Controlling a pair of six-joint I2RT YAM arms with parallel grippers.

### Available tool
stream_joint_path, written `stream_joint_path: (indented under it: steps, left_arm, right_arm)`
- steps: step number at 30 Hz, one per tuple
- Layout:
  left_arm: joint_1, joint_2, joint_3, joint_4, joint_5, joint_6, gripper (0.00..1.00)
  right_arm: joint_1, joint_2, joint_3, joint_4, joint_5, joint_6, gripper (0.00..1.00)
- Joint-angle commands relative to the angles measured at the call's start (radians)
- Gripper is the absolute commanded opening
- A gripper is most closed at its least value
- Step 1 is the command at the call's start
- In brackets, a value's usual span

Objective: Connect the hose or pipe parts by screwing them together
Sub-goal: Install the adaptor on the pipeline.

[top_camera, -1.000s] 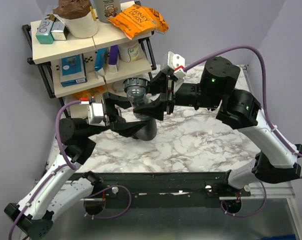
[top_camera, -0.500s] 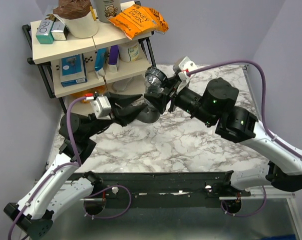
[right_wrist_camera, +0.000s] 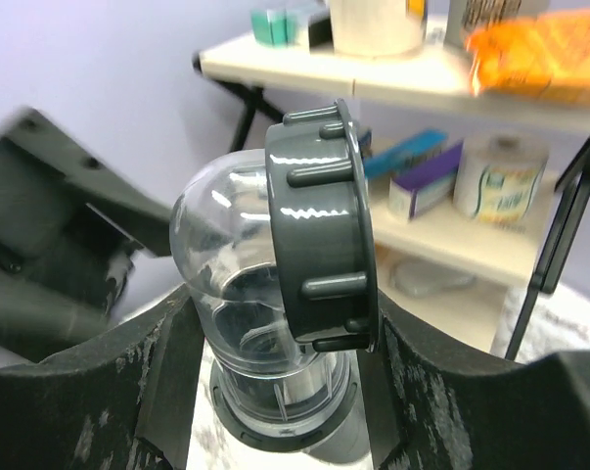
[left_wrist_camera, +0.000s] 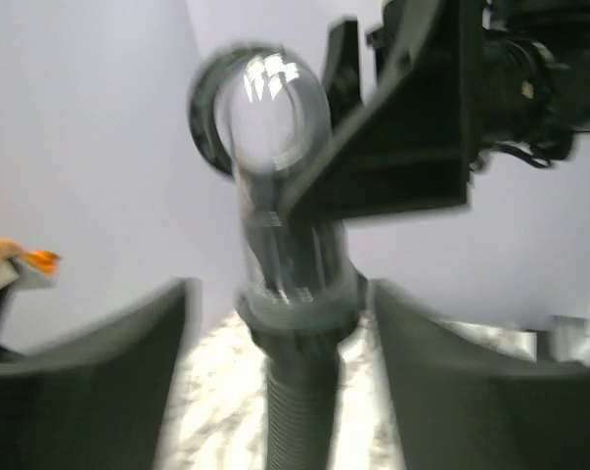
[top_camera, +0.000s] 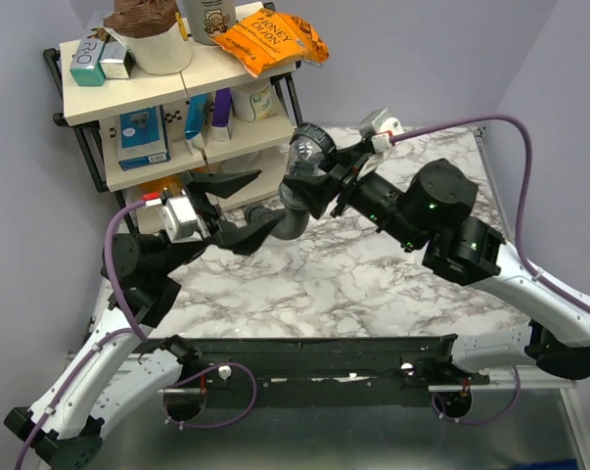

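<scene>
Right wrist view: the right gripper (right_wrist_camera: 280, 333) is clamped on either side of a clear elbow fitting (right_wrist_camera: 226, 245), holding it up in the air above the marble bench (top_camera: 373, 284), near the shelf unit (top_camera: 128, 98). A dark grey ring nut (right_wrist_camera: 324, 215) with raised ribs caps the fitting's upper mouth. At the lower end sits a grey collar (left_wrist_camera: 299, 308), and a ribbed hose (left_wrist_camera: 299, 411) hangs below it. I cannot tell how far the collar is threaded on.

The left gripper (left_wrist_camera: 283, 323) has its jaws apart, with the collar still beyond the fingertips.

The clear fitting looks rigid, light and smooth, so probably slippery under the pads. The hose looks soft and would likely bend or twist if pinched on its ribs. The stiff collar seems the better place to grip and turn.
</scene>
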Motion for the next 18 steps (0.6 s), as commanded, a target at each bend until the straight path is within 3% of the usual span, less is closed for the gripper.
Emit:
stream_joint_path:
  steps: [1,7,18]
  left_arm:
    - [0.012,-0.051,-0.029,-0.06,0.145,-0.008,0.99]
    - [0.017,-0.024,-0.057,-0.064,0.279,-0.05,0.99]
    - [0.017,0.048,-0.063,0.175,0.2,-0.319,0.99]
  right_arm:
    - [0.008,-0.037,0.084,0.052,-0.028,-0.022,0.01]
    - [0.007,-0.028,0.127,0.0,-0.244,0.028,0.01]
    - [0.007,-0.002,0.14,0.0,-0.435,0.048,0.01]
